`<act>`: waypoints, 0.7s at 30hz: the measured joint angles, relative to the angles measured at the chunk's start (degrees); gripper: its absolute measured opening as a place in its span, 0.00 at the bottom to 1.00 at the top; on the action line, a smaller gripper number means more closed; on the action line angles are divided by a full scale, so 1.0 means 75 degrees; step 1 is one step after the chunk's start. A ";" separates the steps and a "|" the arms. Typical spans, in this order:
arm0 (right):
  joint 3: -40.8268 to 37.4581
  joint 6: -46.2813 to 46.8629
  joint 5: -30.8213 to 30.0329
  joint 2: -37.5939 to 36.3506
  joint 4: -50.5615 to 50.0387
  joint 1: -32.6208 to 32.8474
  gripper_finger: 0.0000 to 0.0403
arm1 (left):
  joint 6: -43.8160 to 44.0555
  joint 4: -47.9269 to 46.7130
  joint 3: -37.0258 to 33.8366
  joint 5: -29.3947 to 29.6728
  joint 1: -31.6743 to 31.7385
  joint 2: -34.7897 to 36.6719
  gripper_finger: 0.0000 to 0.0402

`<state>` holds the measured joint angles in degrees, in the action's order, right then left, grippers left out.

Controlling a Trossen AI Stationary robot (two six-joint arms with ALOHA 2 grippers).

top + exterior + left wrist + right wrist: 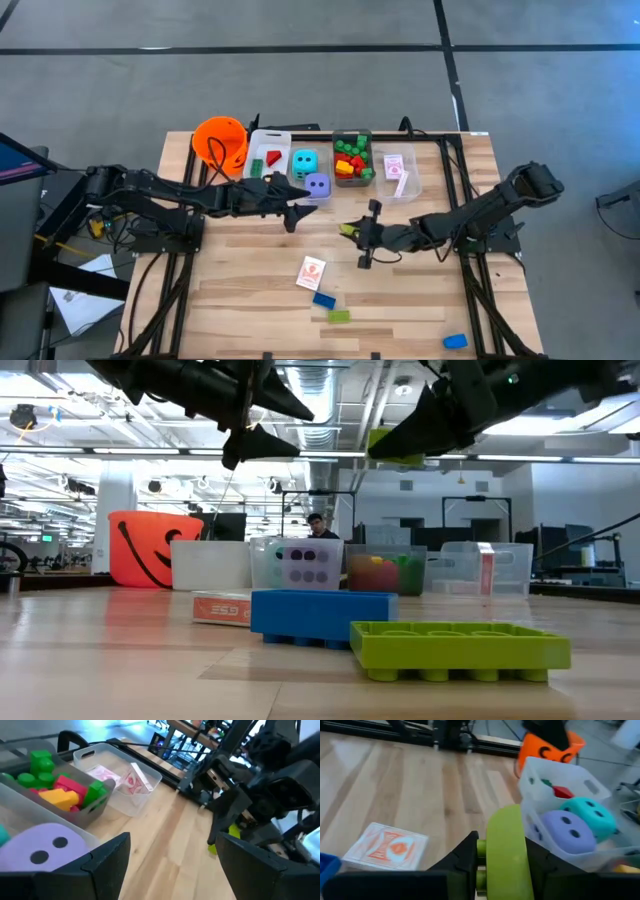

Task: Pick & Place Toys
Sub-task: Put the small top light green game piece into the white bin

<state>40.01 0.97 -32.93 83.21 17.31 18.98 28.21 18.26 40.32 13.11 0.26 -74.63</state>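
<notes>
One yellow-green brick [506, 851] clamped between right tool [352, 232] fingers; airborne.

Your left arm reaches in from the left, raised off the tabletop, its left claw [297, 212] with fingers spread apart and nothing between them. Your right arm stretches in from the right, its right claw [352, 231] clamped on a yellow-green brick [506, 851], held aloft.

Dice [311, 173] in bin [262, 143] (bucket [221, 142] beside)
</notes>
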 joint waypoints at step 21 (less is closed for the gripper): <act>0.0691 -0.1621 -0.0618 0.0063 -0.0226 -0.0087 0.23 | 0.1855 0.1565 0.0000 -0.1431 -0.0148 -0.0408 0.71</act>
<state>45.19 -11.18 -37.56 83.68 15.62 18.33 42.13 29.99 40.32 2.37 -0.85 -77.69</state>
